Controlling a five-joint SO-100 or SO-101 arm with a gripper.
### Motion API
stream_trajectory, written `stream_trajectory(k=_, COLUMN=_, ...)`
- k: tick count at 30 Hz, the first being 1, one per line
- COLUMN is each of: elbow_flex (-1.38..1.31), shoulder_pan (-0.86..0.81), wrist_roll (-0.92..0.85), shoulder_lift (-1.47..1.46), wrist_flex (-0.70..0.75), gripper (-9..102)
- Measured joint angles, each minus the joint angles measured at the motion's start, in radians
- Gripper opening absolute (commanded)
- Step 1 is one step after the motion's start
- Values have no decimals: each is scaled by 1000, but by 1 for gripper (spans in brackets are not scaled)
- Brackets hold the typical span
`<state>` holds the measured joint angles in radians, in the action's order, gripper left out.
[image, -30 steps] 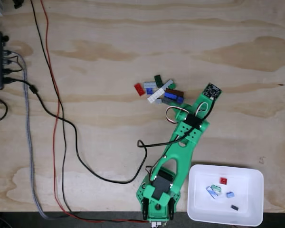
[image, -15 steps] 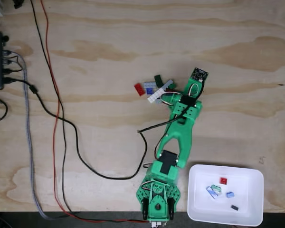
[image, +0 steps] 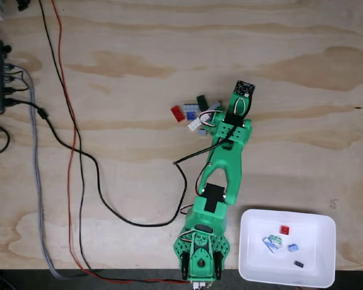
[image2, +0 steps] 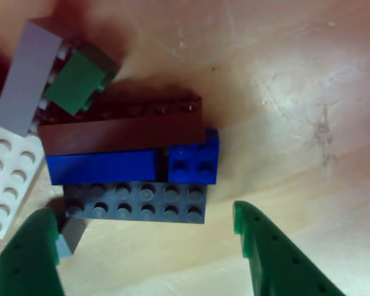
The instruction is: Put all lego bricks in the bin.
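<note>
Lego bricks [image: 196, 113], small studded plastic pieces in red, blue, green, grey, white and brown, lie heaped on the pale plywood bench [image: 139, 54] directly beneath the green 3D-printed arm's end effector [image2: 145, 246], whose two fingers stand well apart and hold nothing. In the other view the dark grey two-row plate [image2: 135, 201] sits just ahead of the finger gap, with a long blue brick [image2: 102, 166] and a small blue square brick [image2: 193, 164] touching it on the far side and a brown bar [image2: 120, 132] beyond those. A white plate [image2: 6, 179] and a pale grey brick [image2: 26, 74] lie off to the left of the fingers. The shallow white rectangular plastic bin [image: 287, 219], already holding a few bricks, rests well behind the end effector, beside the arm's base in the fixed view.

The risk from here looks plain: the bricks are packed edge to edge, so a closing grip may catch two at once, or nudge the stack aside and scatter it. The left finger also seems to sit near a small grey piece [image2: 69, 236], which could jam the close.
</note>
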<state>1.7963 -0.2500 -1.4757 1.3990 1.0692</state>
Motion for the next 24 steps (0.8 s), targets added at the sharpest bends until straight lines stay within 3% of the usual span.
stream_trajectory(k=16, elbow_flex=-3, shoulder_pan=0, wrist_roll=-25, shoulder_lift=-44, wrist_flex=-25, gripper=32)
stream_trajectory(k=24, elbow_flex=-25, shoulder_pan=-9, wrist_roll=-17, shoulder_lift=-57, wrist_flex=-25, gripper=13)
